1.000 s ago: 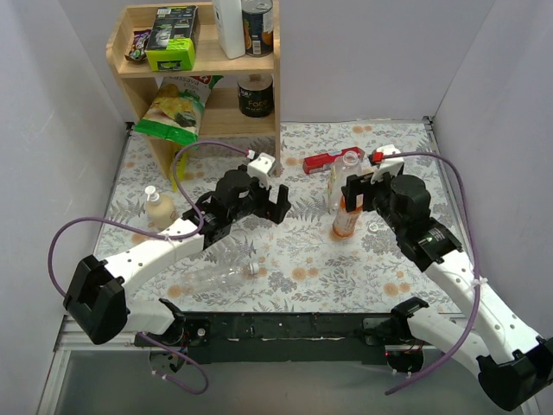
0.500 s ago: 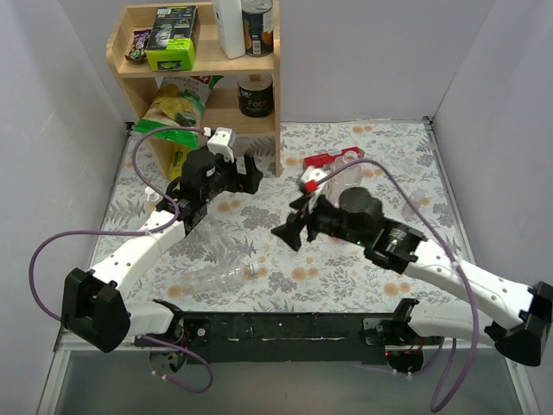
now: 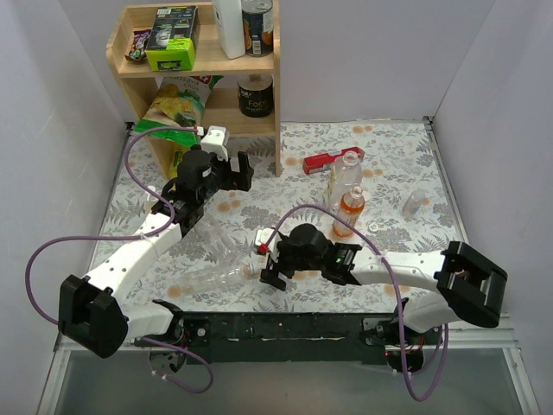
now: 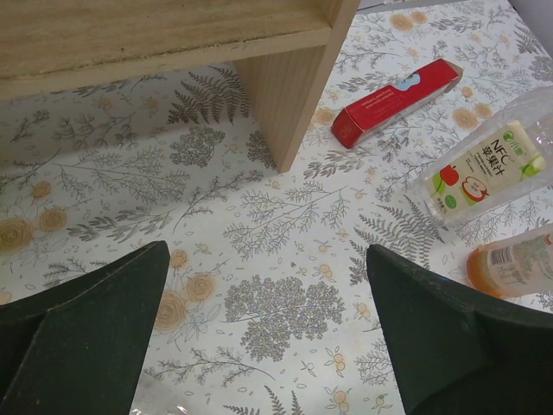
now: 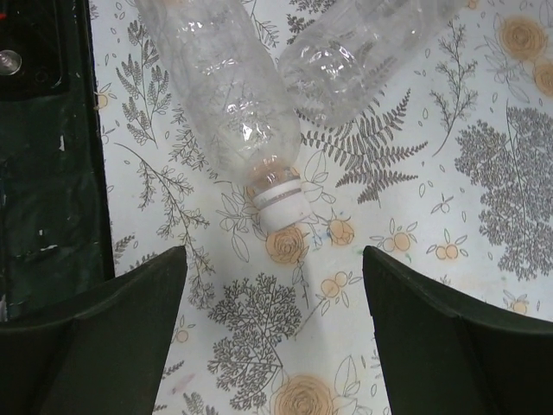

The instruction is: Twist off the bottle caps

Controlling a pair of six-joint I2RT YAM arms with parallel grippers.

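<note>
Floral tablecloth [image 4: 259, 216]; clear bottle [image 4: 484, 169] label reads "NFC"; left claw [image 4: 266, 259], right claw [image 5: 272, 259] released, empty

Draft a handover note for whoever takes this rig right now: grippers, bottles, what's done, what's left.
Left gripper: open, empty, near the shelf leg.
Right gripper: open, empty, over the neck of a lying clear bottle, its white cap on.
Second clear bottle lies beside it.
Orange bottle and labelled bottle stand mid-table; caps unclear.
Done: nothing confirmed.
Left: unscrew the lying bottle's cap, check the rest.
</note>
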